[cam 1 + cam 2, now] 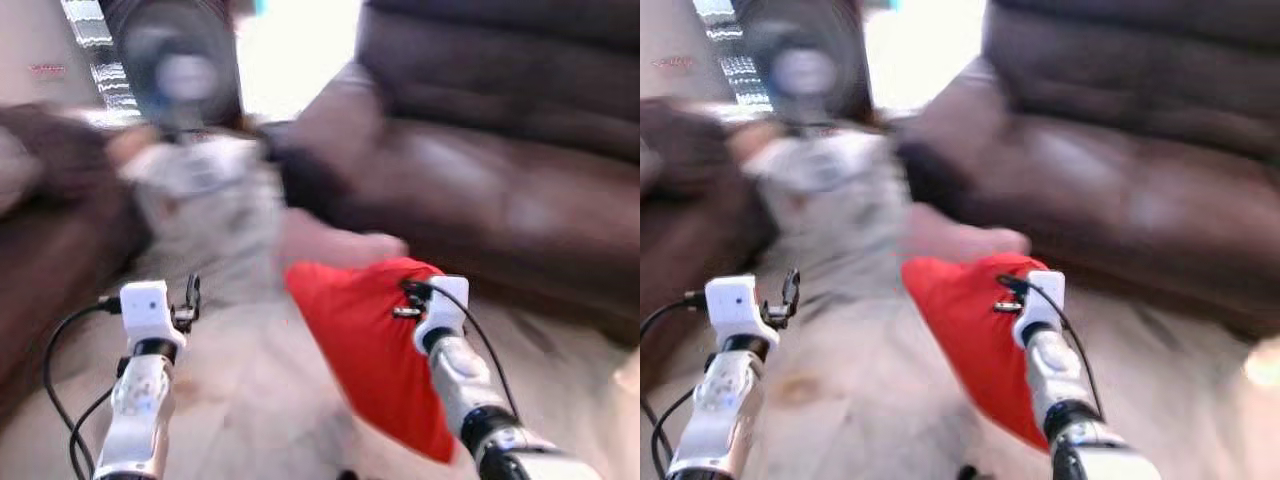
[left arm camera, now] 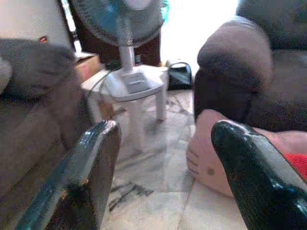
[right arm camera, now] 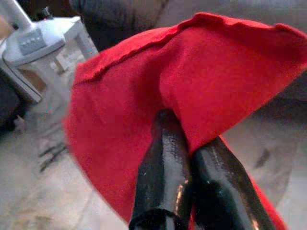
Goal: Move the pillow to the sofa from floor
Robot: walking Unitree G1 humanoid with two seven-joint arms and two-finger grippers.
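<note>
A: right gripper (image 3: 184, 139) has both black fingers pinched together on a fold of the soft red fabric pillow (image 1: 375, 345). Pillow hangs off the tiled floor (image 1: 250, 390), in front of the dark brown leather sofa (image 1: 500, 170)

B: left gripper (image 2: 163, 158)?

A: fingers apart, nothing between them, held out ahead beside the right one

B: risks?

A: my guess: grip is only on a thin fold near the edge, so the pillow could slip out if the arm swings. Head views are blurred, so aim at the seat may be off and it could land short

B: wrist views add anything?

A: right wrist shows the pinch itself, hidden behind the wrist in the head views. Left wrist shows the white pedestal fan on its white stool (image 2: 132, 84) sharply, plus a pale pink cushion (image 2: 213, 160) at the sofa's foot
</note>
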